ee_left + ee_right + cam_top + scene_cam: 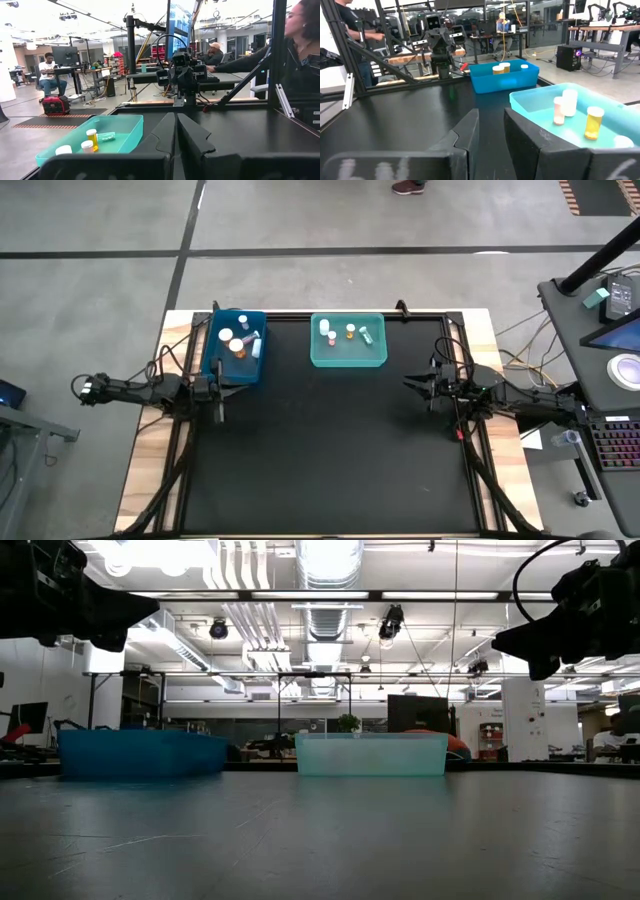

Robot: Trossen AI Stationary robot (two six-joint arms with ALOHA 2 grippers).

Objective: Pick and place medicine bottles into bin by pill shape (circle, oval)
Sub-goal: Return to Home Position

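Black worktop [330,450]: nothing loose on it in the high view, all the bottles are in the two bins along the far edge.

Left arm [130,388] reaches in from the left edge. Its end effector [176,120] sits just beside the near side of the blue bin [238,345], fingers pressed together and holding nothing.

Right arm [520,395] reaches in from the right edge. Its end effector [491,117] is near the light teal bin [348,342] but clear of it, fingers slightly spread and holding nothing. In the low view both end effectors hang well above the worktop.

The bins stand side by side with a gap between them, blue on the left, teal nearer the middle.

The blue bin holds about four bottles with white caps [237,347]. Three caps show over its rim in the right wrist view, and at least one body looks amber.

The teal bin holds four:
- white bottle [569,102], upright
- pale smaller bottle [558,111], just beside the white one
- amber bottle [593,122], upright, white cap
- clear bottle [366,336], lying on its side

Pill shapes are too small to tell in any view.

A person in a dark sleeve [300,60] stands beyond the worktop's right side.
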